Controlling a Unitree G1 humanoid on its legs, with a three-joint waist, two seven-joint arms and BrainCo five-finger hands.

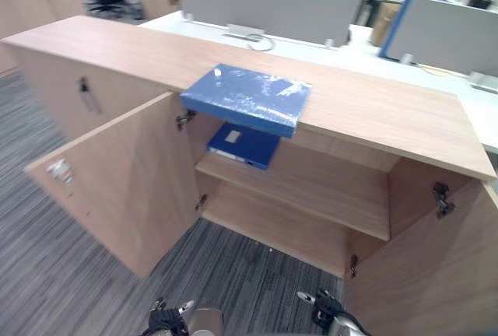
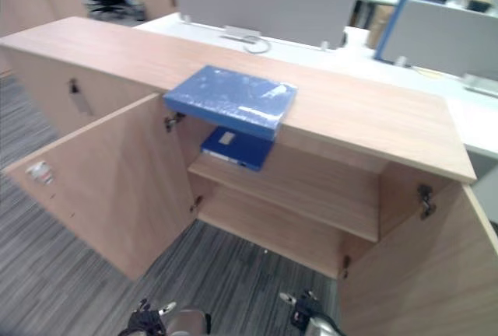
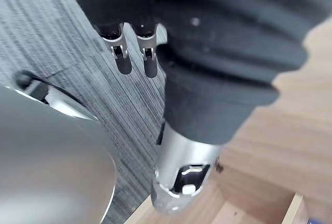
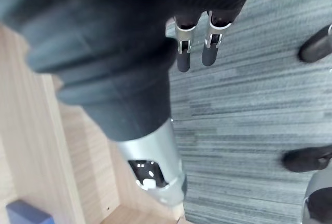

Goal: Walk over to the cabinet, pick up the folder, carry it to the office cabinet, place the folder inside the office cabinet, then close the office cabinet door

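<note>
Both hands empty and low, folder not picked up yet.

Fingers [image 3: 124, 60] of your left hand [image 1: 166, 320] hang straight and apart with nothing in them. Right hand [image 1: 327, 311] is the same, fingers [image 4: 185, 58] loose over the carpet [image 1: 70, 274]. The blue folder [image 1: 247, 96] lies flat on top of the cabinet [image 1: 373, 110], its near edge overhanging the front above the open compartment. A second folder [image 1: 243, 146] sits on the shelf [image 1: 311, 188] below. The left door [image 1: 117, 180] and right door [image 1: 436, 274] are both swung out. My read: step in between the doors, raise the hands and use the overhang, fingers under the protruding edge and thumb on top. The cover looks glossy, so clamp firmly and lift rather than drag. Writing: a pale label on the second folder and a sticker [image 1: 59, 169] on the left door, neither readable.
</note>
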